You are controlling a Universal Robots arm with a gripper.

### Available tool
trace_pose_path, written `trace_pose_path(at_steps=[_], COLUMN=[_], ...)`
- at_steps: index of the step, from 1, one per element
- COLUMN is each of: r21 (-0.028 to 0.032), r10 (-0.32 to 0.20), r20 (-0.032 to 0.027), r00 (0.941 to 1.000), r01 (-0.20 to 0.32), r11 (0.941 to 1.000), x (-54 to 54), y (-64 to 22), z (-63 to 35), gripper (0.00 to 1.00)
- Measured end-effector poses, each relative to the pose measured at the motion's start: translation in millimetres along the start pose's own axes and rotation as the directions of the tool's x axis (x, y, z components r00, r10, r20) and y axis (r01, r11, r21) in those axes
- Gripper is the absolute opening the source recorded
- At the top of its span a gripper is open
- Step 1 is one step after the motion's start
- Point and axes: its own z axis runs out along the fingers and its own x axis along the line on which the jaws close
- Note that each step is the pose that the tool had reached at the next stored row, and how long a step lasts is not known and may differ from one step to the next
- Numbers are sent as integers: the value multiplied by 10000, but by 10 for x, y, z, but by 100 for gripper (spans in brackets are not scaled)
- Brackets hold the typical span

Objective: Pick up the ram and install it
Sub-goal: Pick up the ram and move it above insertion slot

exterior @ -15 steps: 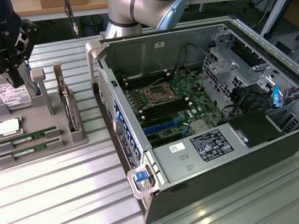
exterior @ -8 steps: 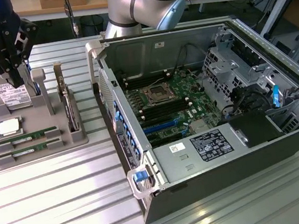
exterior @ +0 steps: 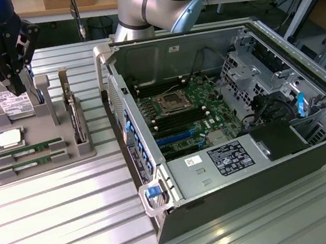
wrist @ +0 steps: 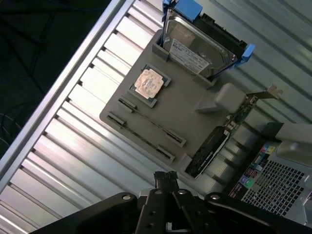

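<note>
Two ram sticks [exterior: 30, 150] stand on edge in slots at the front of a grey holder tray [exterior: 52, 156], on the exterior view's left. They are long, thin and green with white labels. From the wrist they appear edge-on as thin lines [wrist: 149, 121] across the tray [wrist: 185, 105]. My black gripper [exterior: 17, 86] hangs above the back of the tray, over the hard drive [exterior: 15, 105]. Its fingers [wrist: 165, 181] are shut with nothing between them, well clear of the ram. The open computer case [exterior: 223, 119] lies to the right, with the motherboard's memory slots [exterior: 178, 118] exposed.
The tray also holds a square silver processor [exterior: 9, 138], and an expansion card [exterior: 75, 116] stands on edge. A power supply [exterior: 218, 166] sits at the case's near end, with cables and drive cages [exterior: 254, 79] at the right. The ribbed metal table [exterior: 56, 228] surrounds everything.
</note>
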Motion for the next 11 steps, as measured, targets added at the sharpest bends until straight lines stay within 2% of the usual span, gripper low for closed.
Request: trace_pose_path(at_steps=[11], r21=[-19], r10=[-728], r20=[-32], r00=[9973], r01=[728], r11=[9973], x=[0], y=[0], z=[0], gripper=[11])
